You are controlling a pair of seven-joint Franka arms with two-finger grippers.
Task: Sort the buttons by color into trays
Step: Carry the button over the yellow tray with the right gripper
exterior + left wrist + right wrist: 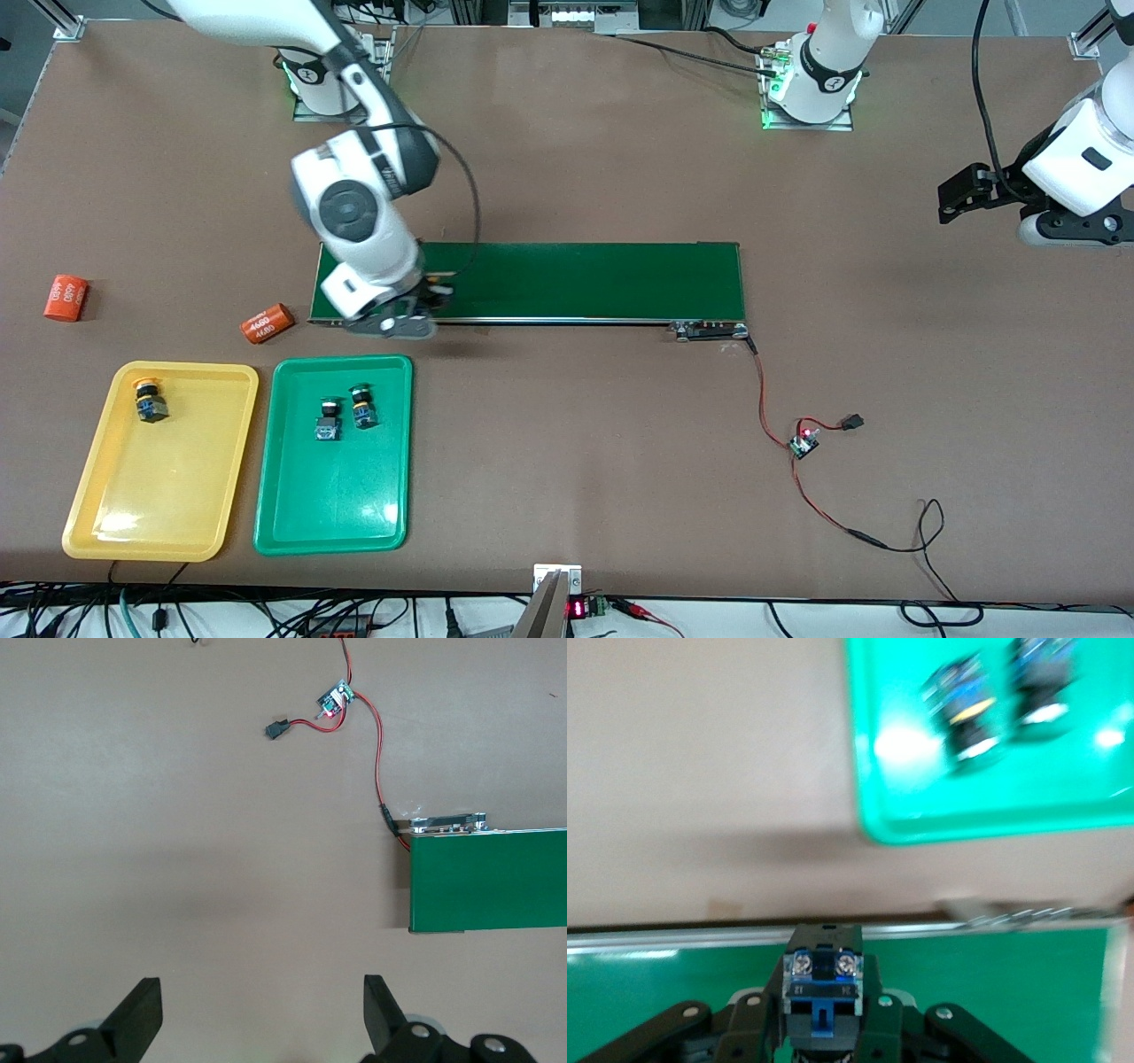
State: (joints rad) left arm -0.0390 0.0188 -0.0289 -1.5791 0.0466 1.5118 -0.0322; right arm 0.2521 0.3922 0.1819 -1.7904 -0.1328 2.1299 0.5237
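Front view, right gripper point(423, 306): low over the conveyor belt point(567, 282) at the right arm's end, closed on a button.
Front view, yellow tray point(80, 518): holds one yellow-capped button point(149, 400).
Front view, green tray point(390, 496): just beside the yellow tray; holds two green-capped buttons point(345, 414), side by side.
Front view, orange cylinders point(166, 312): two, lying on the surface between trays and robot bases.
Front view, left gripper point(961, 193): waiting, raised over bare surface at the left arm's end.
Left wrist view, left gripper point(263, 1020): fingers point(142, 1014) spread wide, nothing between; belt end and red-wired board point(336, 700) below.
Right wrist view, right gripper point(823, 1032): clamped on a blue-and-black held button point(822, 992) over the belt; green tray ahead.
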